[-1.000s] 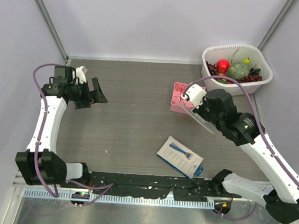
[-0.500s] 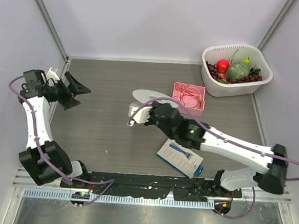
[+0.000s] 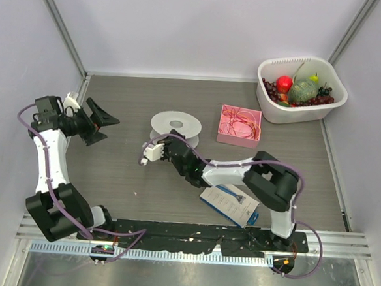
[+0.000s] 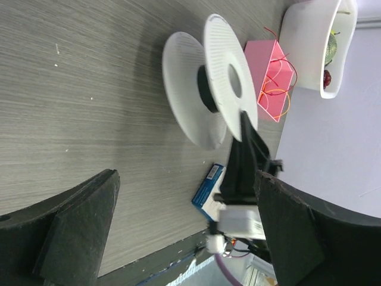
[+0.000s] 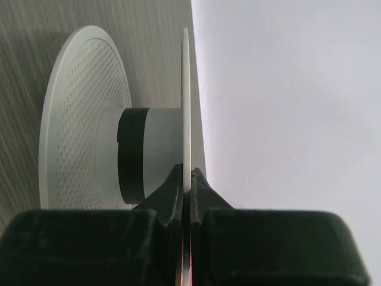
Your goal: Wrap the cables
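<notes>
Grey wood-grain table [image 3: 135, 96], white-walled. Spool [image 3: 162, 123]: upper flange is pinched by right gripper [image 5: 188, 179]. Left gripper [image 3: 104, 125] is held wide, empty. Red-orange wire [image 3: 241, 122] is heaped on pink box [image 3: 226, 138], well apart. Risk judged: flange slipped, spool toppled.

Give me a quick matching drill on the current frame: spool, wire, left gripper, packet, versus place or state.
Things:
1. white spool
2. red-orange wire
3. left gripper
4. blue-and-white packet

Places or states:
A. open, holding nothing
B. lying loose in the pink box
C. upper flange pinched by the right gripper
D. lying flat near the near edge, by the right arm

Pairs: 1-C, 2-B, 3-A, 4-D
</notes>
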You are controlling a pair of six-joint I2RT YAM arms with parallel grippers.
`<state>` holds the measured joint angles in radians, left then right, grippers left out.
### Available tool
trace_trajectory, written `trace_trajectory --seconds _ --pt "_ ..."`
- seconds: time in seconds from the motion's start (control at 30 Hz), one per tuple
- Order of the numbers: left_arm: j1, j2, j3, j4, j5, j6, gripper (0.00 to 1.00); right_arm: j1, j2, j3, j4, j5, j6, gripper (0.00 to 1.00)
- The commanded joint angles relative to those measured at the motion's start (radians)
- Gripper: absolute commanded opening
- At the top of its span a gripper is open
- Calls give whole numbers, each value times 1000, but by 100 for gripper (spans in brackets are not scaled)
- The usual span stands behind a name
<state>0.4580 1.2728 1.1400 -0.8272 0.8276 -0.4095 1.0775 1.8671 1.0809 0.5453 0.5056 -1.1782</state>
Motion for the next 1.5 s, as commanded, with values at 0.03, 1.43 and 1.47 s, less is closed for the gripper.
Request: trace_trajectory --seconds 0.03,1.43,1.47 --pt "2 11 56 5 7 21 100 -4 113 46 364 24 -110 1" --pt "-359 2 237 -139 -393 365 100 -270 -376 281 -1039 -544 701 85" --pt "-395 5 254 -144 -412 383 100 -304 -372 316 -1064 -573 712 84"
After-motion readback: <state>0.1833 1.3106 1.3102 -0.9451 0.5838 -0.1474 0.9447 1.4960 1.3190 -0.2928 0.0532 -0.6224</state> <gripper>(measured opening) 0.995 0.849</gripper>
